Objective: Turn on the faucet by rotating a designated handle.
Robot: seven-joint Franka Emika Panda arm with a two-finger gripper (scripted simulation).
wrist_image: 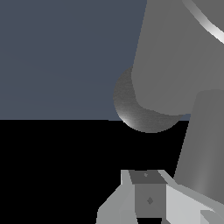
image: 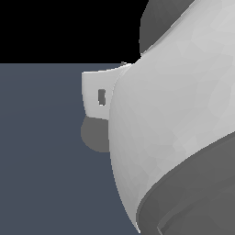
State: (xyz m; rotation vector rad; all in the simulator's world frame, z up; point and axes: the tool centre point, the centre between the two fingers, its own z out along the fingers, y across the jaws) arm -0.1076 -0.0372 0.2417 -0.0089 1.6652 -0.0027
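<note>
- The gripper [wrist_image: 151, 199] shows only partly in the wrist view; I cannot tell if its fingers are apart or together.
- The big grey faucet [wrist_image: 175, 57] sits just beside the fingers.
- The robot arm [image: 174, 114] blocks most of the exterior view.

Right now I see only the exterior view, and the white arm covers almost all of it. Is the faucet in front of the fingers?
Observer: Yes. In the wrist view the faucet, a thick matte grey cylinder, stands ahead of the fingers. It partly hides its darker round base.
Operator: Do you see the handle?
Observer: Probably. A thin shiny silver strip against the cylinder looks like the handle, but the picture's edge cuts it off.
Operator: Do the fingers hold it?
Observer: No, the fingers are well apart from that strip. I cannot tell whether they are open or shut.
</note>
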